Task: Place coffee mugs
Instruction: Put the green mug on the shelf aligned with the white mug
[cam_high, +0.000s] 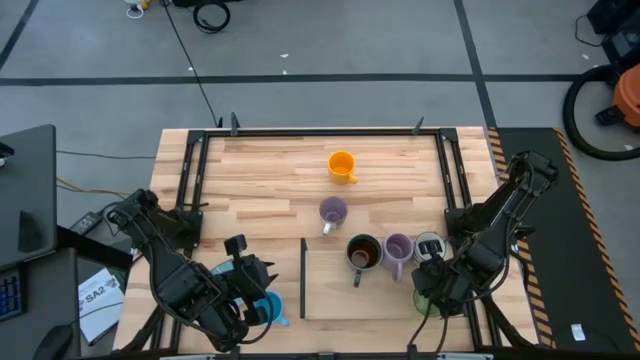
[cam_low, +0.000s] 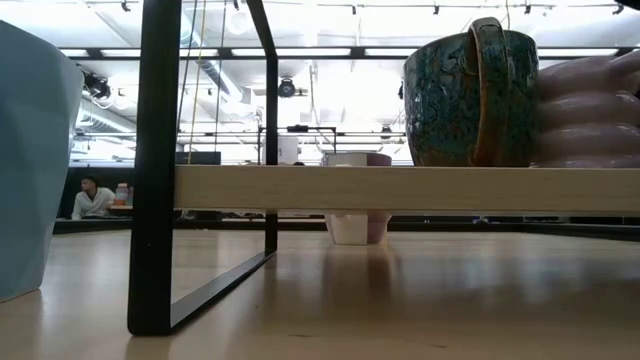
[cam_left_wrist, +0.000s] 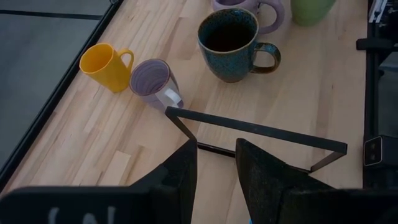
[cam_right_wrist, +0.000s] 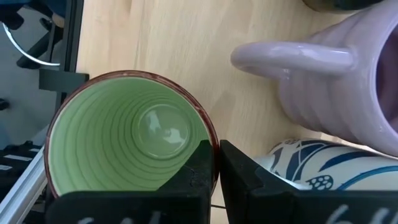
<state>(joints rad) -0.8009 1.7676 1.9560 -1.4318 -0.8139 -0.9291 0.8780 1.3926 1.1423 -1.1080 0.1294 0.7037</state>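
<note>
My right gripper is at the table's near right, shut on the green mug. Next to that mug stand a white, blue-patterned mug and a ribbed purple mug. The dark teal mug with the brown inside stands on the raised wooden shelf. Beyond the shelf, the other purple mug and the orange mug stand upright on the table. My left gripper is open at the near left, by the bright blue mug. A pale teal mug stands on the table. My right gripper holds the green mug by its dark red rim, with one finger inside the mug and one outside. The fingers come from above, pointing down. The mug stays upright with its mouth up. Whether its base is on the shelf does not show.
A black metal frame carries the shelf and stands right in front of my left gripper. Black rails run along the table's left and right sides. The far half of the table holds only the orange mug and the other purple mug. A person sits far behind.
</note>
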